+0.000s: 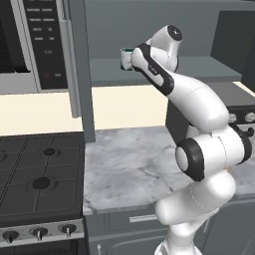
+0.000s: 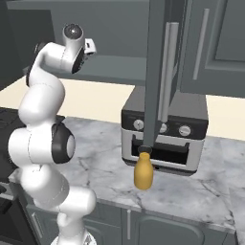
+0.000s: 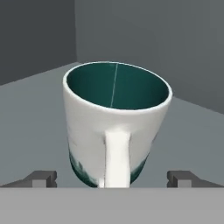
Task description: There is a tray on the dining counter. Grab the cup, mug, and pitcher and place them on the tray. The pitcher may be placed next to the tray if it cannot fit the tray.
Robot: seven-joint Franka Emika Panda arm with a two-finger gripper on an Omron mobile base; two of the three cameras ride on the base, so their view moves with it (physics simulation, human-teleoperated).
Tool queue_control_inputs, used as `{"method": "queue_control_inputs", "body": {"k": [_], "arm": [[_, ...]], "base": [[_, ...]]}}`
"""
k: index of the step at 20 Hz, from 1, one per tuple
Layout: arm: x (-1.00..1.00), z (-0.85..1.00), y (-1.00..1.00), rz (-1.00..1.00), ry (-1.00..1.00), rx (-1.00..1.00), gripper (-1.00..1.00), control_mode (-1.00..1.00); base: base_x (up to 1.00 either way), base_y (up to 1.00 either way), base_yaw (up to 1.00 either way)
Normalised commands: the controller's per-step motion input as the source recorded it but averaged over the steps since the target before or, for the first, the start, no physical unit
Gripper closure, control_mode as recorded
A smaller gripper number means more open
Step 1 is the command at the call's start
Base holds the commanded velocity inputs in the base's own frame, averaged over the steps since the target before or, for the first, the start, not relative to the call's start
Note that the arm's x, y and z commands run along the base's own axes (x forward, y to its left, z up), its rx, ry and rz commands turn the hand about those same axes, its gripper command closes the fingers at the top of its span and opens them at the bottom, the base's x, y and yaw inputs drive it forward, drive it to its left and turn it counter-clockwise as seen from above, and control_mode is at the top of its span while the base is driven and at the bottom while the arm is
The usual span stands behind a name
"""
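The gripper (image 3: 112,178) stands wide open, holding nothing, its two dark finger tips (image 3: 40,178) set far apart on either side of the mug (image 3: 114,124). The mug sits upright on a grey shelf (image 3: 35,109) inside an upper cabinet, straight ahead of the jaws and centred between them, not yet touched by either tip as far as the hand view shows. Its handle points back toward the camera, in the middle of the gap, so the jaws look lined up to close across the white body from the two sides rather than on the handle. The wide spread is likely there to clear the mug's full width.

In the left base view the arm (image 1: 199,124) reaches up and back to the shelf, with the mug (image 1: 125,56) just past the wrist. A yellow bottle (image 2: 143,172) stands well below and off to the side of the jaws, on the marble worktop (image 2: 105,167) right in front of a toaster oven (image 2: 165,136), untouched. The step in hand appears to be the grasp of the mug; no item is on a tray yet, judging from this.
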Motion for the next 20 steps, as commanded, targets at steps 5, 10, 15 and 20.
{"method": "queue_control_inputs", "body": {"k": [5, 10, 15, 20], "arm": [[0.57, 0.0, 0.14, 0.07, -0.06, 0.0, -1.0, -1.0], [0.24, 0.0, 0.2, 0.06, -0.05, 0.0, 1.0, -1.0], [0.01, 0.0, 0.2, 0.01, -0.01, 0.0, 1.0, -1.0], [-0.01, 0.0, 0.15, 0.0, 0.0, 0.0, 1.0, -1.0]], "base": [[0.0, 0.0, 0.0], [0.0, 0.0, 0.0], [0.0, 0.0, 0.0], [0.0, 0.0, 0.0]]}}
